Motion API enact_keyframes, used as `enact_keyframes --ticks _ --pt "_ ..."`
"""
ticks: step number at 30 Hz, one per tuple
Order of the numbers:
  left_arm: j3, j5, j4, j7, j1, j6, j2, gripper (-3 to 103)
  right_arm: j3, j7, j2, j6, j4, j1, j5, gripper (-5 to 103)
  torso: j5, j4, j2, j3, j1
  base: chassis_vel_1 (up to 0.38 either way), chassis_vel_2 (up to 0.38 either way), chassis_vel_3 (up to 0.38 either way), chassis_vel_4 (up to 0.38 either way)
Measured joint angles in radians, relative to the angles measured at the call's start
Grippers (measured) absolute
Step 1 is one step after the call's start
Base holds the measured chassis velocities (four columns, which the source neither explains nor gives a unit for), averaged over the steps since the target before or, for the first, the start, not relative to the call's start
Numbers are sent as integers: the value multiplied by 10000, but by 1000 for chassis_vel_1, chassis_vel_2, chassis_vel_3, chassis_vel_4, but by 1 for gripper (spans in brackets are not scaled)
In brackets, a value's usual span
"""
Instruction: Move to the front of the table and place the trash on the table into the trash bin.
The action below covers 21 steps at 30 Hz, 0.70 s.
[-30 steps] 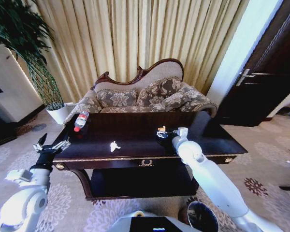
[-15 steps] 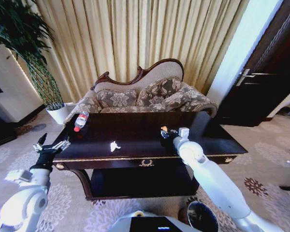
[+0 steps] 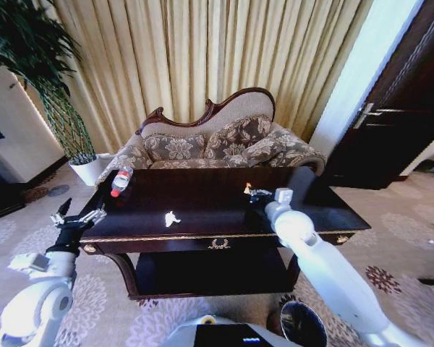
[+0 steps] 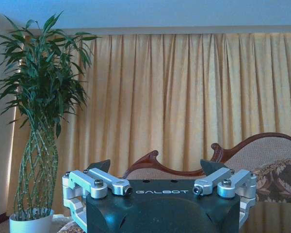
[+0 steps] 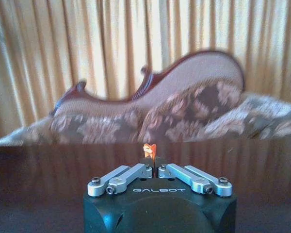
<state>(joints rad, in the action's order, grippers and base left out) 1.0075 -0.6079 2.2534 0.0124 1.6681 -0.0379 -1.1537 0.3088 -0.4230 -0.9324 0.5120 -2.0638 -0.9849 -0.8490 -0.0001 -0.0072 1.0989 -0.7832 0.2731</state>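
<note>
Dark, glossy wood is mirroring the room across the long table [image 3: 202, 202], where the right gripper [image 3: 250, 192] is hovering over the right half of the top, its fingers pressed together on a small orange-yellow scrap [image 5: 150, 149]. Much of that scrap is sticking out past the fingertips, in plain view. A crumpled white paper bit [image 3: 171, 217] is lying near the front edge at mid-table, and a clear plastic bottle with a red cap [image 3: 120, 181] is resting at the far left corner. Off the table's left end, the left gripper [image 3: 76, 217] is waiting with its fingers spread wide, holding nothing. Raised "GALBOT" lettering is showing on both black gripper housings. At the frame's bottom edge, a dark round trash bin [image 3: 302, 323] is showing, partly cut off. Gold trim and an emblem [image 3: 218, 244] are marking the drawer front.
</note>
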Motion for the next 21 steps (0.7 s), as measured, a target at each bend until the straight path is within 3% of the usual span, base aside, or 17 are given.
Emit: enact_keyframes --ticks 1,2,3,4,7,14,21 --pt "-2 -13 -13 6 -42 0 20 100 453 273 139 -669 -177 -405 239 2 4 2 0 0 0 0 0 0 0" --pt "-2 -13 -13 6 -42 0 20 100 453 273 139 -669 -177 -405 239 2 4 2 0 0 0 0 0 0 0" --pt "-5 -35 -34 4 -99 1 40 100 835 497 276 -1441 -350 -802 567 2 2 2 0 0 0 0 0 0 0" --pt "-5 -35 -34 4 -99 1 40 100 835 497 276 -1441 -350 -802 567 2 2 2 0 0 0 0 0 0 0" --pt "-10 -119 -61 6 -250 -25 82 100 1604 761 451 -2645 -862 -1790 973 2 3 -2 0 0 0 0 0 0 0" --pt "-91 -203 -159 10 -416 -61 52 100 2283 367 175 -2843 -1592 -2866 1110 2 1 4 0 0 0 0 0 0 0" --pt "-82 -436 -207 11 -520 -196 184 100 2825 568 -234 -2522 -2034 -3910 1517 1 2 0 0 0 0 0 0 0 0"
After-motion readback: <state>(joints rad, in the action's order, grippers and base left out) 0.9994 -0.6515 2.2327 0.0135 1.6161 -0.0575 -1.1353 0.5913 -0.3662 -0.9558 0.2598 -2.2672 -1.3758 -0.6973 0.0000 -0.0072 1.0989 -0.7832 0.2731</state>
